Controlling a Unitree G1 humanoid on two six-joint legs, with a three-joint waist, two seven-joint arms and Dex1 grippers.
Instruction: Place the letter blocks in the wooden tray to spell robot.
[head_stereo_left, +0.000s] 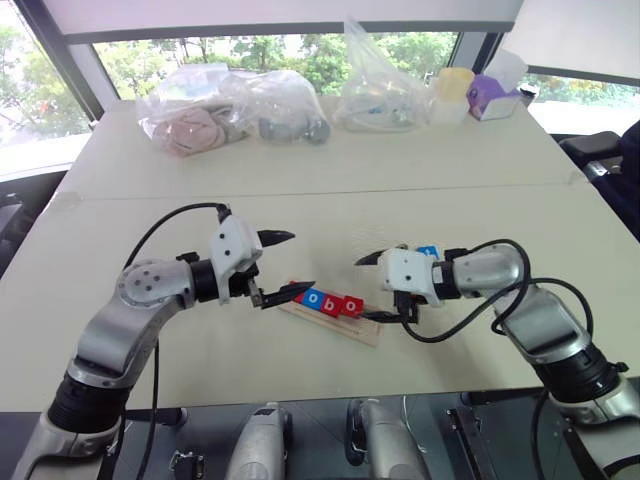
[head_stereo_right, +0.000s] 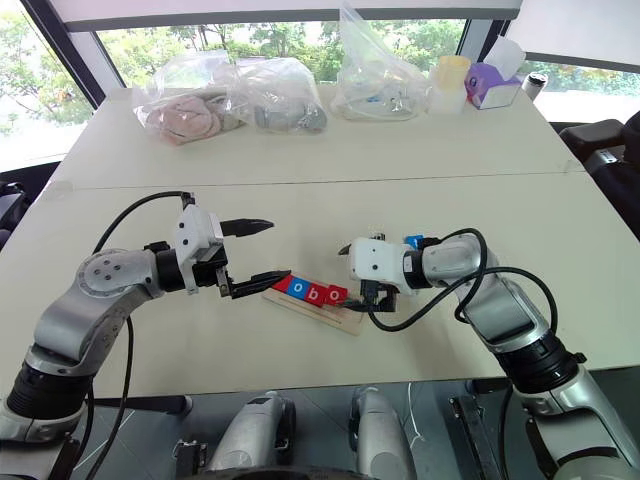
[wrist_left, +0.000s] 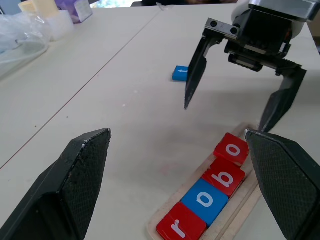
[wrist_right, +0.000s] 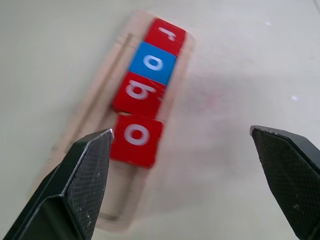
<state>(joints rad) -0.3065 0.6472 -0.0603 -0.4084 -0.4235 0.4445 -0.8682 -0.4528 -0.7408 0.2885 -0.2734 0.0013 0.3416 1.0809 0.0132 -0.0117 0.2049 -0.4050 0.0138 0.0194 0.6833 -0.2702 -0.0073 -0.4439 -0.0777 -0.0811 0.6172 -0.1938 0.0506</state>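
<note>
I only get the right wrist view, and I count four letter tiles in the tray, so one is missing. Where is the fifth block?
Observer: A small flat blue square tile lies on the pale table, outside the long pale-wood tray, just beyond the open right claw.
Operator: Where is the other arm?
Observer: The left claw hangs open by the tray's "r" end.
Operator: Anything else on the table?
Observer: Clear plastic bags sit along its far edge.
</note>
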